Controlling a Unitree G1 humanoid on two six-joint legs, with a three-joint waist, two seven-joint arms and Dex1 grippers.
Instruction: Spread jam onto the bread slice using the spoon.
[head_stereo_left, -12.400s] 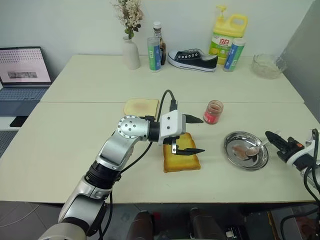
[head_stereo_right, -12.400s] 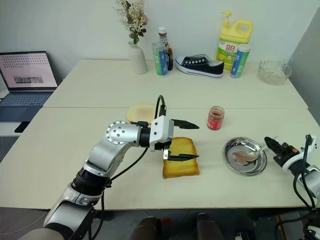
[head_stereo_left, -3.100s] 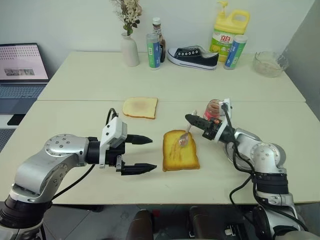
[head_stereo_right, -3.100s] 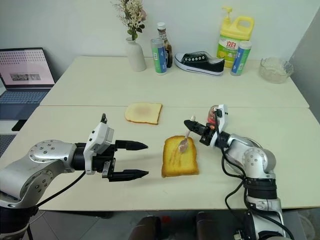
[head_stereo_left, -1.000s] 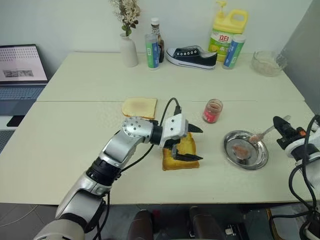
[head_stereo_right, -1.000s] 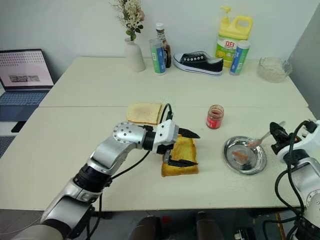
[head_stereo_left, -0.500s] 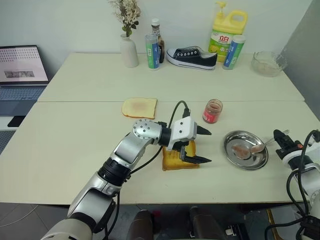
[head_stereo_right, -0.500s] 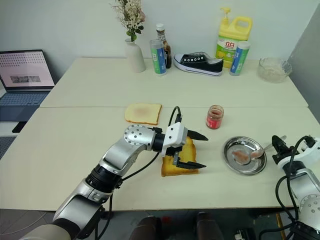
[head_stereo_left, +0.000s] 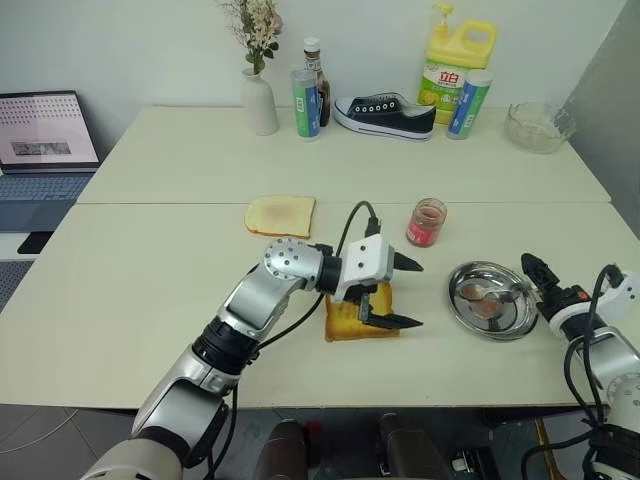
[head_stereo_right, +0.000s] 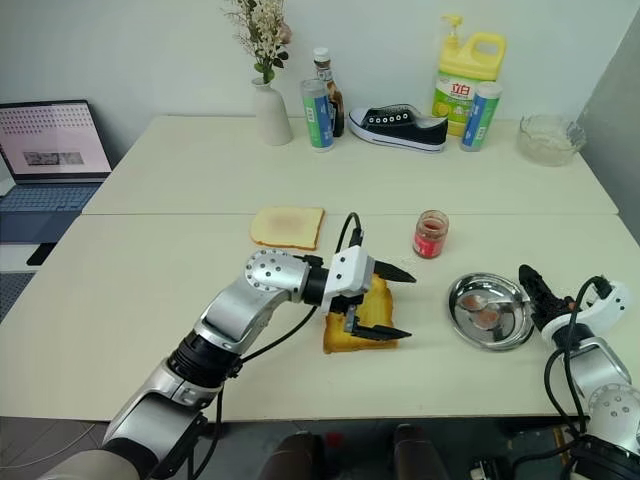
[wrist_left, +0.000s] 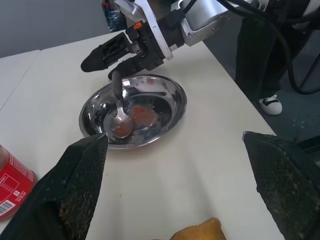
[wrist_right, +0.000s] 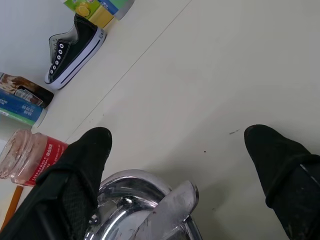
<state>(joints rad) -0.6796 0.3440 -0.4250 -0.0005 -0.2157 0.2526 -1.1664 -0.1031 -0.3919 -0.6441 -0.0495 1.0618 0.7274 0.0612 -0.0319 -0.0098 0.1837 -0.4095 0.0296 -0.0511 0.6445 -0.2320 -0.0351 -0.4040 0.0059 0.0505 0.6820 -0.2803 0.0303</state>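
The bread slice (head_stereo_left: 345, 322) lies at the table's middle, golden with a darker crust. My left gripper (head_stereo_left: 415, 294) hovers open over its right part, one finger above it and one across its near edge. The jam (head_stereo_left: 426, 222) shows red through its small glass jar behind and right of the bread. The spoon (head_stereo_left: 497, 293) lies in the round steel dish (head_stereo_left: 460, 308), its smeared bowl down in the dish and its handle (wrist_right: 170, 210) over the rim. My right gripper (head_stereo_left: 533, 268) stands open at the dish's right rim, its fingers (wrist_right: 80, 170) wide on either side of the handle without gripping it.
A thinner, paler slice (head_stereo_left: 280, 215) lies behind and left of the bread. A vase (head_stereo_left: 259, 105), bottles (head_stereo_left: 307, 100), a black shoe (head_stereo_left: 385, 115), a yellow detergent bottle (head_stereo_left: 448, 65) and a glass bowl (head_stereo_left: 538, 127) line the far edge. A laptop (head_stereo_left: 45, 140) sits far left.
My right gripper has sunk to the dish's rim and opened. The spoon it was holding above the dish now lies in the dish. The left gripper has stayed over the bread.
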